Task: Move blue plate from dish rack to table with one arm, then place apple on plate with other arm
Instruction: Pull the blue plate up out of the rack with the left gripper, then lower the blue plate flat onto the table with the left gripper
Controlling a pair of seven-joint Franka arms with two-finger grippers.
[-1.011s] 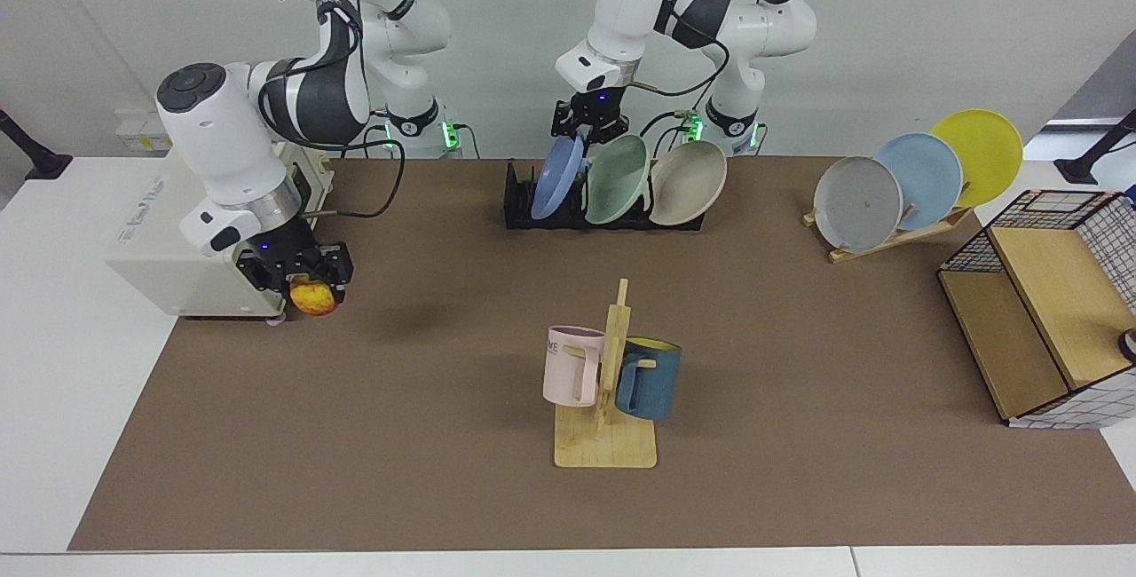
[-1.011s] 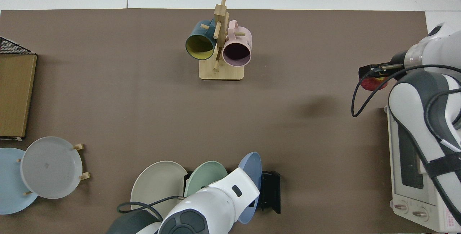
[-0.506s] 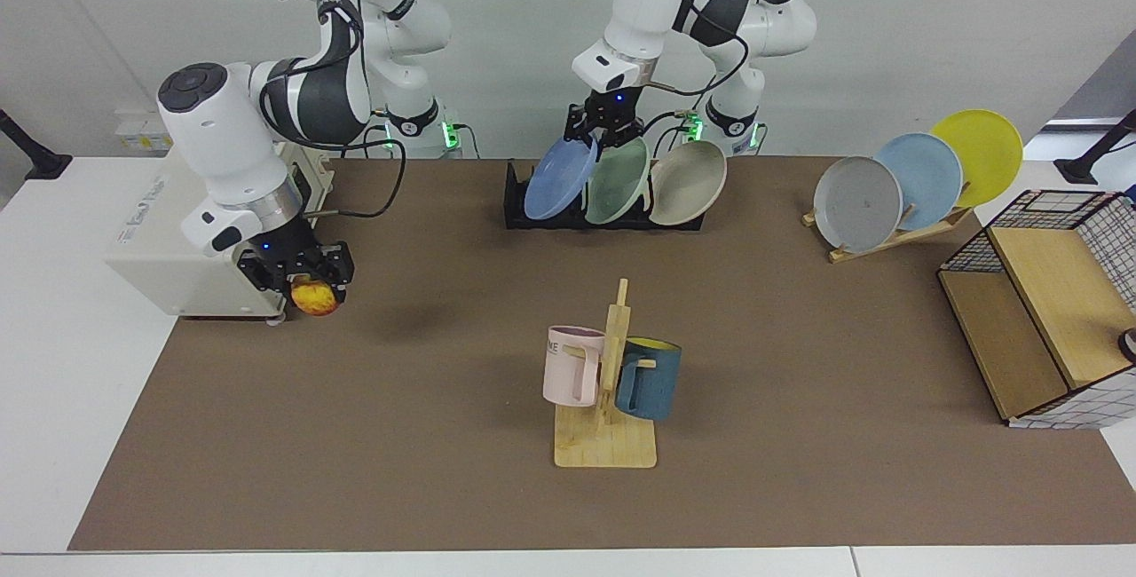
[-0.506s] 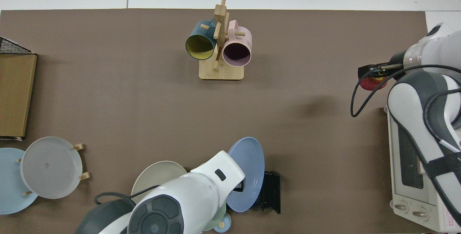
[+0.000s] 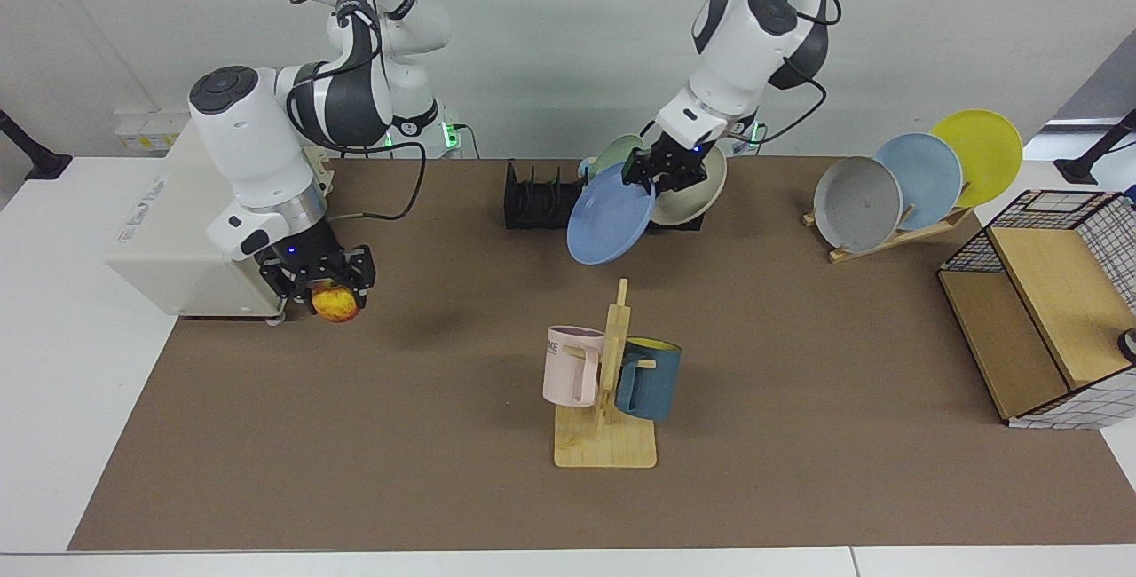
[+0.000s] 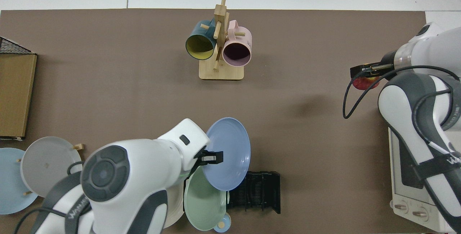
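Note:
The blue plate (image 5: 610, 224) (image 6: 228, 153) hangs tilted in the air just in front of the black dish rack (image 5: 532, 201) (image 6: 259, 194), clear of its slots. My left gripper (image 5: 652, 170) (image 6: 210, 157) is shut on the plate's upper rim. The apple (image 5: 335, 302) (image 6: 363, 83), red with yellow patches, is held a little above the brown table (image 5: 355, 435) near its side edge. My right gripper (image 5: 321, 280) (image 6: 362, 72) is shut on the apple from above.
A green plate (image 6: 203, 205) and a beige plate (image 5: 697, 191) remain at the rack. A wooden mug stand (image 5: 606, 399) with a pink and a teal mug stands mid-table. A wooden rack with grey, sky-blue and yellow plates (image 5: 914, 182), a wire-and-wood box (image 5: 1038, 311) and a white oven (image 5: 169, 240) line the sides.
The left arm has lifted the blue plate out of the rack and swung it forward and toward the table's middle, tilting it flatter. The right arm with the apple has shifted slightly inward.

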